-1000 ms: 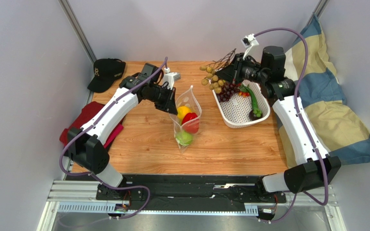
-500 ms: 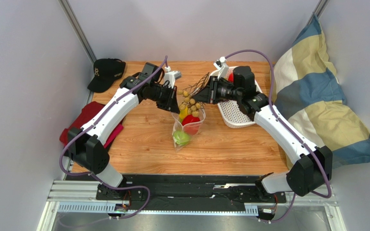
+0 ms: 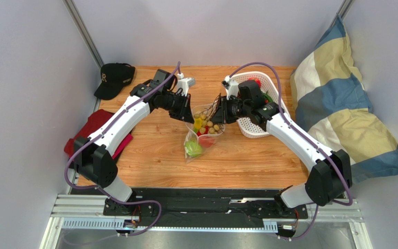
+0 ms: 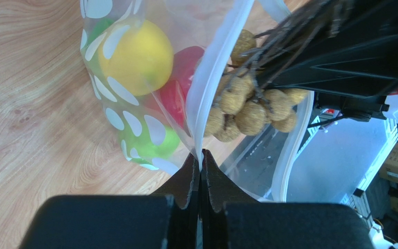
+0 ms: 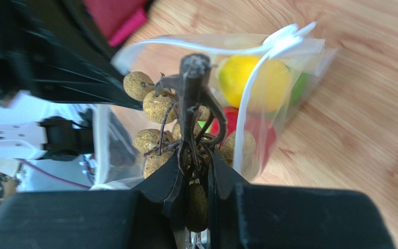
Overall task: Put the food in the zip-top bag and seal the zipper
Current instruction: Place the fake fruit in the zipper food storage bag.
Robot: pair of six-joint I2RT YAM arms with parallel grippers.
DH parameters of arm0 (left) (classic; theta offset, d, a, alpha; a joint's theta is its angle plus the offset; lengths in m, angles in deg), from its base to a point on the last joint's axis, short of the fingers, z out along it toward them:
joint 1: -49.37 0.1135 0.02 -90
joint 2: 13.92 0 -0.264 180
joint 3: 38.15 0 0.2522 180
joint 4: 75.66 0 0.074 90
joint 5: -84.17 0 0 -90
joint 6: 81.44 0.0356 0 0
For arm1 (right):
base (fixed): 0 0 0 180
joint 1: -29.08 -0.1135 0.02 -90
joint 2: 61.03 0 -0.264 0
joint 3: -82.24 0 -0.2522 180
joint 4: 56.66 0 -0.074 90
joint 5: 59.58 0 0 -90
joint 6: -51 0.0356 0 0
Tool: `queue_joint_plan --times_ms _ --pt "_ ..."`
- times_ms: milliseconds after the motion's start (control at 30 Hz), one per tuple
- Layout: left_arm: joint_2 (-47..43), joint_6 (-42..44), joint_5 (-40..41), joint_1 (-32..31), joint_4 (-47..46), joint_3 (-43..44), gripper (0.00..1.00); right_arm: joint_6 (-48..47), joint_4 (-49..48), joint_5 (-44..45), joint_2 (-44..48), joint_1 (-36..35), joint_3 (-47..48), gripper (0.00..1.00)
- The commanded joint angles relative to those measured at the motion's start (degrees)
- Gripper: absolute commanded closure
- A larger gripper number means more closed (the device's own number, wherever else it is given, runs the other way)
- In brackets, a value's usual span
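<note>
We see the left gripper (image 4: 201,171) pinching the zipper (image 4: 210,78) of the dotted bag (image 4: 128,122) on the table (image 3: 248,155). The right gripper (image 5: 195,161) clasps a tan fruit bunch (image 4: 248,106) in the bag's mouth (its stem is visible between the fingers). A lemon (image 4: 133,57) and a pepper (image 4: 177,88) sit inside.

Both arms extend forward, elbows out, forearms angled inward so the wrists face each other. Left hand (image 3: 186,112): fingers pressed flat together, pinching the rim of the zip-top bag (image 4: 133,124). Right hand (image 3: 218,110): fingers clamped on the stem of the brown fruit bunch (image 5: 157,106), near the left hand.
</note>
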Motion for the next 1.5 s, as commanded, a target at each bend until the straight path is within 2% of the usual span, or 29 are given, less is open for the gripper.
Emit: queue_joint_plan --times_ms 0,133,300,533,833,1000,1100,1167,1200,1233,1300,1467 --pt "-2.10 0.08 -1.07 -0.20 -1.86 0.18 1.00 -6.12 4.71 6.73 -2.37 -2.57 4.53 1.00" --pt "-2.27 0.16 -0.45 -0.20 -1.95 0.62 1.00 -6.57 10.50 7.88 -5.45 -4.78 8.83 1.00" --pt "-2.19 -0.62 -0.27 -0.20 -2.30 -0.17 1.00 4.20 10.34 1.30 -7.73 -4.96 13.31 1.00" --pt "-3.68 -3.35 -0.27 -0.29 -4.76 -2.98 1.00 16.52 12.43 4.35 -12.30 -5.40 19.81 1.00" --pt "-4.12 -6.68 1.57 -0.20 -6.87 -3.25 1.00 14.54 18.24 10.16 -13.54 -10.58 15.35 1.00" --pt "-4.56 -9.59 2.10 -0.20 -8.37 -4.65 1.00 11.71 21.93 5.87 -16.52 -10.67 17.71 1.00" --pt "-4.56 -11.08 1.67 -0.11 -9.42 -5.36 1.00 10.92 22.38 6.64 -18.28 -10.67 19.64 1.00" --pt "-4.47 -12.05 0.70 -0.03 -9.60 -5.71 1.00 10.57 22.21 5.78 -19.07 -10.32 20.96 0.83" --pt "-4.39 -12.40 0.17 0.24 -9.69 -5.80 1.00 10.14 22.29 5.16 -19.08 -10.14 22.71 0.64" --pt "-4.38 -12.84 -0.09 0.50 -9.86 -6.32 1.00 9.17 22.73 5.07 -18.90 -10.06 23.59 0.57" --pt "-4.73 -13.90 -0.62 1.11 -10.04 -6.94 1.00 4.79 25.80 5.68 -18.12 -10.06 27.01 0.49" --pt "-5.44 -12.93 -2.64 3.31 -9.95 -8.08 1.00 -2.95 33.26 7.79 -15.22 -9.18 29.58 0.39"
